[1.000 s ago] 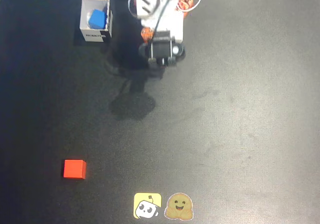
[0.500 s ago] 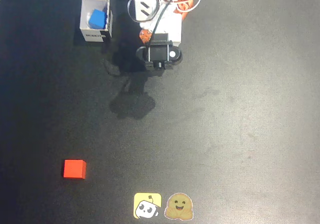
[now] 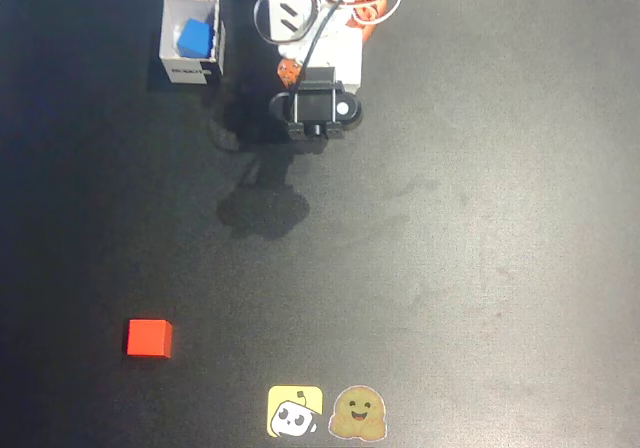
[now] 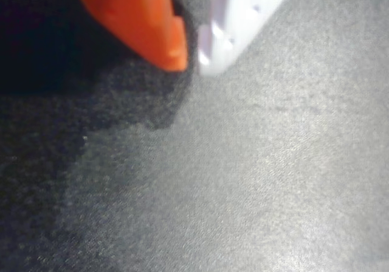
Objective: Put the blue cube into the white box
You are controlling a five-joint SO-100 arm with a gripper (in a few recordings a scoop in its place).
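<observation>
Overhead view: the blue cube [image 3: 194, 37] lies inside the white box [image 3: 170, 36], resting toward the wall nearest the arm, so the placement itself appears complete. The arm [image 3: 316, 60] is folded near its base, just beside the white box on the picture's right, with the wrist block pointing down at the table [image 3: 480, 248]. The red cube [image 3: 149, 337] sits well apart from the white box, toward the bottom of the picture, and two stickers [image 3: 327, 412] lie at that same edge.

Judged risk: the arm is parked close to the white box. Any swing of the arm toward the box could clip its thin wall and shove or tip it, spilling the blue cube. The loose cable near the base could also snag during such a swing.

Against the frame half a second ago, the wrist block has drawn marginally closer to the base; the white box, blue cube and red cube have not shifted.

Wrist view: the gripper [image 4: 189, 50] shows an orange finger [image 4: 143, 17] and a white finger [image 4: 240, 17] almost meeting at their tips over bare table. The jaws are closed, or nearly so, and grasp nothing.
</observation>
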